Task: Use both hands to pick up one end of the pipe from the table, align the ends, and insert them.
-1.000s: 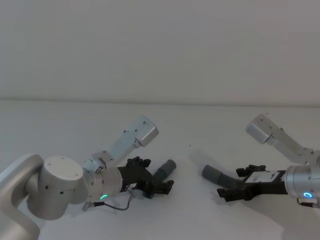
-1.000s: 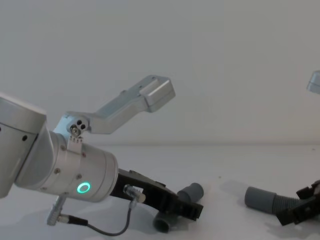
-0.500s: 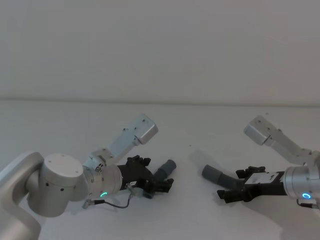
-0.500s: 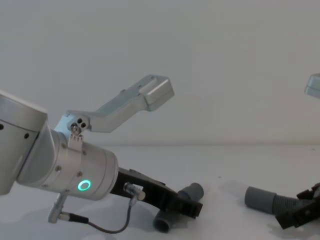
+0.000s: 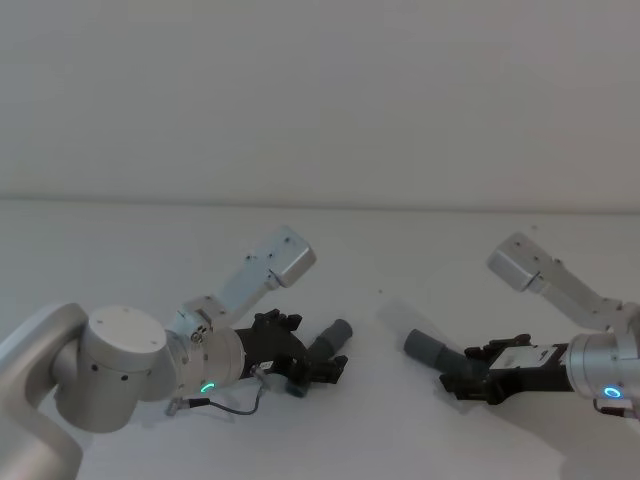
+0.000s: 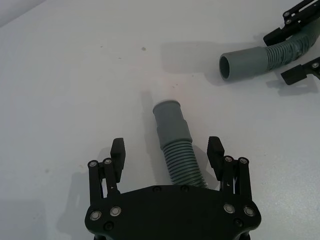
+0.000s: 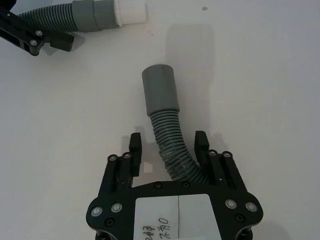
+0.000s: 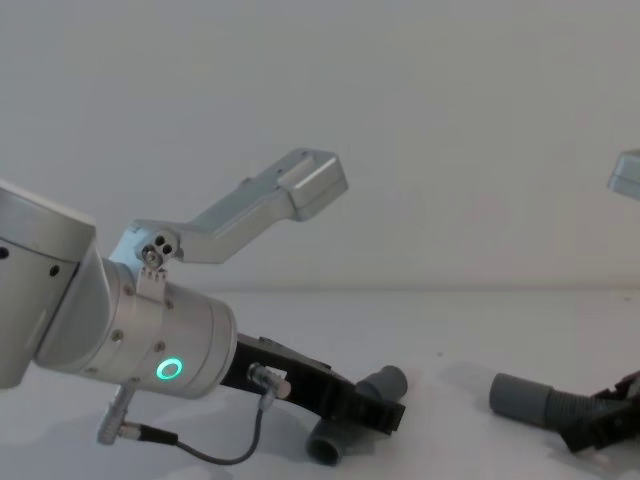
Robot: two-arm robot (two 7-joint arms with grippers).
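White matt table (image 5: 130,250), pale grey wall (image 5: 320,100) behind. Two grey pipe pieces lie flat on the table, well apart, with their cuffs pointing roughly toward each other.

Left gripper (image 6: 167,147): low over the table, fingers wide, straddling the elbow (image 6: 182,165) at its ribbed part. Clear gap on each side, no contact seen. Elbow cuff (image 6: 169,116) lies beyond the fingertips; its whitish tip (image 7: 133,11) is visible from the right wrist.

Right gripper (image 7: 168,142): fingers apart with a narrower margin, one on either side of the hose (image 7: 172,150) ribs just behind its cuff (image 7: 160,90). Not clamped on it.

Handling (judgement): light plastic. The ribbed sections will likely flex and squash under a hard pinch. The smooth cuffs look stiff but possibly slippery. Best hold looks like the ribs right behind each cuff: the ribs give purchase, the cuff is left free for mating, and the short overhang limits droop during alignment. Overgripping could oval the socket.
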